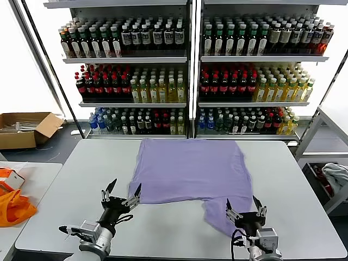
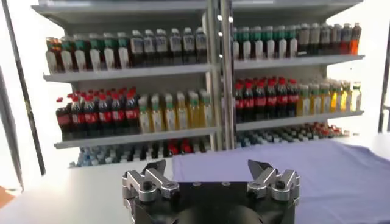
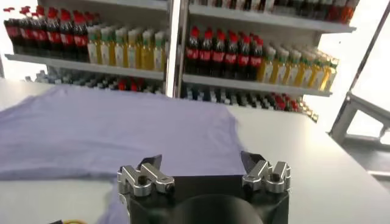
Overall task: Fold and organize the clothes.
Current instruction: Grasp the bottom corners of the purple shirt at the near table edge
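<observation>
Left gripper (image 1: 120, 197) low over the near table edge, jaws spread wide, nothing between them, not touching anything. In its wrist view both fingers (image 2: 146, 182) stand apart with bare air in the gap. Its tips sit just beside the near-left corner of the lavender T-shirt (image 1: 190, 168), apart from the cloth as far as can be told.

Right gripper (image 1: 244, 211) also low at the near edge, jaws wide, holding nothing. It hovers over or just at the near-right flap of the shirt; contact with the fabric cannot be told. Right wrist view shows fingers (image 3: 143, 176) apart, shirt spread just past them and off to one side.

Shirt lies flat, plain side up, just beyond both sets of jaws, mid white table (image 1: 65, 185). Its near-right part hangs toward the right gripper as a narrower flap; that flap's end is hidden behind the gripper.

Off to the left gripper's outer side, an orange bag (image 1: 13, 209) on a side table, cut by the frame edge. Cardboard box (image 1: 24, 128) on the floor farther back. Past the right gripper's outer side, pale cloth (image 1: 336, 175), partly cut off.

Farthest beyond the jaws: shelves of bottled drinks (image 1: 185, 70); labels unreadable.
</observation>
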Controlling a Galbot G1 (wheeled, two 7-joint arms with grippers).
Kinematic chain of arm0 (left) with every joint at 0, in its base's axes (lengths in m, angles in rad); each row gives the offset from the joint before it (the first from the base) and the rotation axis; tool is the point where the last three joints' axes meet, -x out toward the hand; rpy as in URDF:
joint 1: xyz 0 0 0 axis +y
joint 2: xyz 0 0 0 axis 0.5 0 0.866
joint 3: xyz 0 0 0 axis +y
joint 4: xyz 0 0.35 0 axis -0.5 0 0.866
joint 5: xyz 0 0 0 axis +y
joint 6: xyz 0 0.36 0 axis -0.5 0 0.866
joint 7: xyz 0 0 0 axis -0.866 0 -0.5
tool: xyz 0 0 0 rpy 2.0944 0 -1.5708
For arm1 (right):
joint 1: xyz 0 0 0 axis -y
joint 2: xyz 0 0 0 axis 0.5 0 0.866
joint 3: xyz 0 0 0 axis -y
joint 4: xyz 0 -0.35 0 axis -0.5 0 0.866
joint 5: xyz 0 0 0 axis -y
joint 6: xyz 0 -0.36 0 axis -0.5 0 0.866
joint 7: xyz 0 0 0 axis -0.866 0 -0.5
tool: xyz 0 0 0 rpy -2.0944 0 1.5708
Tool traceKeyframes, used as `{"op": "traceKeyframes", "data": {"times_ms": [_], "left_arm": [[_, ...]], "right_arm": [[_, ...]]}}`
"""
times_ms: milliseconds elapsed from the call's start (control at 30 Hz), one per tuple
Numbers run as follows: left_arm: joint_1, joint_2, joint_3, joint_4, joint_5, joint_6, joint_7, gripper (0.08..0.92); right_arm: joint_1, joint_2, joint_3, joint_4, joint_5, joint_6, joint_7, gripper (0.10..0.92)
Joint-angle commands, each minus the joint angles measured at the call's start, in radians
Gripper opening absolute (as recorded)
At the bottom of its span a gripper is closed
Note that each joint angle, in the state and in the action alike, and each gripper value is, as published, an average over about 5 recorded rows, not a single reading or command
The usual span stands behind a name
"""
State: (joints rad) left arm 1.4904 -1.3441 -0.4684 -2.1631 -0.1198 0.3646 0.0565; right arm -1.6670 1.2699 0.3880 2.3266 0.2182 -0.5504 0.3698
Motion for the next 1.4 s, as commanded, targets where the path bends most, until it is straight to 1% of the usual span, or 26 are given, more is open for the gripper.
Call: {"op": "traceKeyframes", "data": {"times_ms": [33, 333, 667, 967, 1400], "left_arm": [[-0.031, 0.036, 0.023, 0.041, -0.016, 0.177, 0.008, 0.823], [-0.061, 0.048, 0.011, 0.095, -0.040, 0.211, 0.012, 0.823], [-0.142, 0.063, 0.012, 0.172, -0.045, 0.209, 0.015, 0.823], [-0.178, 0.068, 0.024, 0.242, -0.049, 0.189, 0.015, 0.823], [-0.179, 0.071, 0.037, 0.249, -0.050, 0.183, 0.012, 0.823]], "right_arm": [[-0.061, -0.004, -0.013, 0.019, 0.052, 0.001, 0.079, 0.823], [-0.069, 0.015, -0.032, 0.014, 0.047, 0.009, 0.083, 0.823], [-0.075, 0.038, -0.041, 0.009, 0.043, 0.017, 0.101, 0.823], [-0.071, 0.071, -0.061, -0.019, 0.042, 0.030, 0.103, 0.823], [-0.051, 0.098, -0.071, -0.075, 0.046, 0.051, 0.111, 0.823]]}}
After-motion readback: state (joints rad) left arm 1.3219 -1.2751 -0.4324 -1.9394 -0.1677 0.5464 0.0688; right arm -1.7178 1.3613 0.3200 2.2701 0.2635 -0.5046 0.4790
